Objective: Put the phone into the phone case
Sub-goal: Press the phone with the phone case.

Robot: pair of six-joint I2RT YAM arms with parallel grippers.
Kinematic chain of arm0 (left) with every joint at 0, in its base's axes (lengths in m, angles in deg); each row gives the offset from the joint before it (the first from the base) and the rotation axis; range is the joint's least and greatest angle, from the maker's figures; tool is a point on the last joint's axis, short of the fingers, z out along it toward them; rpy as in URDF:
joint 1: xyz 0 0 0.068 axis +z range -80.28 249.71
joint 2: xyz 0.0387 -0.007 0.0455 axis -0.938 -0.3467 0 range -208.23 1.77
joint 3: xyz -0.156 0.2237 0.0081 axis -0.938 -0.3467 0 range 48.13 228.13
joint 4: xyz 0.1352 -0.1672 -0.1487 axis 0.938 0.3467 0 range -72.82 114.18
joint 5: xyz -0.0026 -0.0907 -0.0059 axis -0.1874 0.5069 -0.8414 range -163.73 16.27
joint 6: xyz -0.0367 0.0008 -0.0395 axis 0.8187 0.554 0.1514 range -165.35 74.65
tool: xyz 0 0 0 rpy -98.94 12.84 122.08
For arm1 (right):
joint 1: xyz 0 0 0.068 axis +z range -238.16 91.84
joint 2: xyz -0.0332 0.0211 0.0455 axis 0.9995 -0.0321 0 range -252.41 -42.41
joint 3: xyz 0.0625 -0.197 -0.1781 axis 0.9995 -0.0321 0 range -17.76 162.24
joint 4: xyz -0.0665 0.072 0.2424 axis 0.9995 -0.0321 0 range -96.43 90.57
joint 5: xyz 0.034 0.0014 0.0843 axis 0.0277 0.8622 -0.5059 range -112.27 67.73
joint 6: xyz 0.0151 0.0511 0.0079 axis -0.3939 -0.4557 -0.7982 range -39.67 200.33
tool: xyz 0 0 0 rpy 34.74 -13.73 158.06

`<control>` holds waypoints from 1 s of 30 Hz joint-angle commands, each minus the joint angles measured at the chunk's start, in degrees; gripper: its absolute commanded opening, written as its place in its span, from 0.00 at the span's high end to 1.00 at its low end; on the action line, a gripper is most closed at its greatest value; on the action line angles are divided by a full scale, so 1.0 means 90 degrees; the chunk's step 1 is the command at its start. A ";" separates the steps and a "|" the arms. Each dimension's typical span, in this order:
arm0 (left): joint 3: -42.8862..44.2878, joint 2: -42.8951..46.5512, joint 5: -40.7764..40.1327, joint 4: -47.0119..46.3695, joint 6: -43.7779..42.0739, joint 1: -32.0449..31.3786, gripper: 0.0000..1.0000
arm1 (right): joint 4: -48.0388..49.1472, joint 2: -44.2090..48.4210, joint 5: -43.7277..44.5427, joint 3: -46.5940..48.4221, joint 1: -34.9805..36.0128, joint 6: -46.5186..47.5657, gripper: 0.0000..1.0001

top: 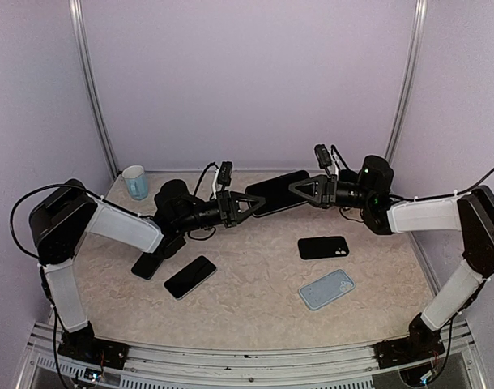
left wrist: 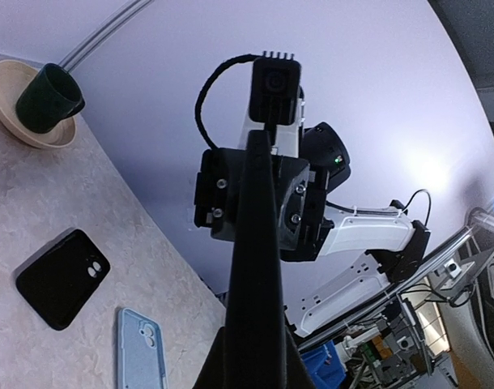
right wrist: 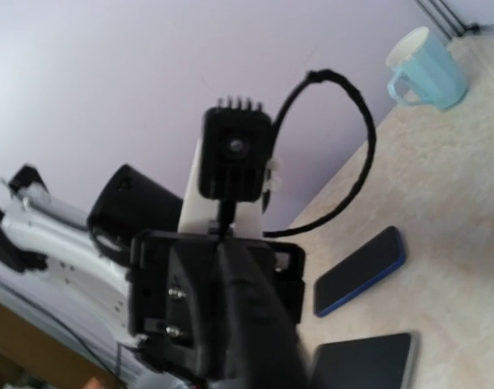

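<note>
mid-air regrasp: your left hand [top: 251, 204] and right hand [top: 300, 188] each pinch an end of the black phone [top: 277, 193]; next, seat it in the black case [top: 323, 247] at the tabletop's [top: 255, 312] 3 o'clock.

Soft, even light from above fills the top view. The marbled table [top: 255, 275] is evenly bright, with only faint, diffuse shadows under the left arm [top: 125, 227], and the picture is sharp with no glare.

The left wrist view is crisp but strongly bowed. The table edge and the metal rail [left wrist: 101, 36] curve like a fisheye picture. A bright, washed-out patch glows on the lilac wall [left wrist: 441, 170], and a small lamp flare sits at the right edge. The phone [left wrist: 255, 275], edge-on near the lens, reads as a black silhouette with no surface detail.

The right wrist view is hazy and soft throughout. The near black parts smear together, and the pale mug [right wrist: 425, 69] is slightly overexposed.
</note>
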 commanded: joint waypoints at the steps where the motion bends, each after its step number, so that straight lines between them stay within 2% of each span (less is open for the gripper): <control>1: 0.0012 -0.0015 -0.0080 -0.0391 -0.0009 -0.0037 1.00 | 0.0259 0.0024 -0.0255 0.0196 0.0096 0.0084 1.00; 5: 0.0051 -0.0016 -0.0048 -0.0164 0.0019 -0.0018 0.99 | -0.0014 0.0083 -0.0260 0.0230 0.0097 0.0273 1.00; 9: -0.0056 0.0067 -0.0053 0.0170 -0.0092 -0.0014 0.62 | -0.0207 0.0268 -0.0116 0.0194 0.0097 0.0513 1.00; 11: -0.0127 0.0077 0.0008 0.0183 -0.0071 -0.0022 0.52 | -0.0497 0.0356 0.0047 0.0233 0.0087 0.0734 1.00; 13: -0.0173 0.0065 0.0081 0.0216 -0.0044 -0.0026 0.47 | -0.0709 0.0409 0.0137 0.0302 0.0087 0.0879 1.00; 23: -0.0270 0.0118 0.0321 0.0562 -0.0188 -0.0018 0.44 | -0.1618 0.0746 0.0771 0.0498 -0.0047 0.1482 1.00; 26: -0.0274 0.0140 0.0328 0.0597 -0.0245 -0.0009 0.50 | -0.1894 0.0754 0.0808 0.0587 -0.0069 0.1653 1.00; 28: -0.0248 0.0149 0.0304 0.0629 -0.0275 0.0007 0.59 | -0.2039 0.0725 0.0747 0.0637 -0.0069 0.1734 1.00; 30: -0.0219 0.0141 0.0277 0.0664 -0.0323 0.0035 0.61 | -0.2101 0.0695 0.0667 0.0640 -0.0069 0.1753 1.00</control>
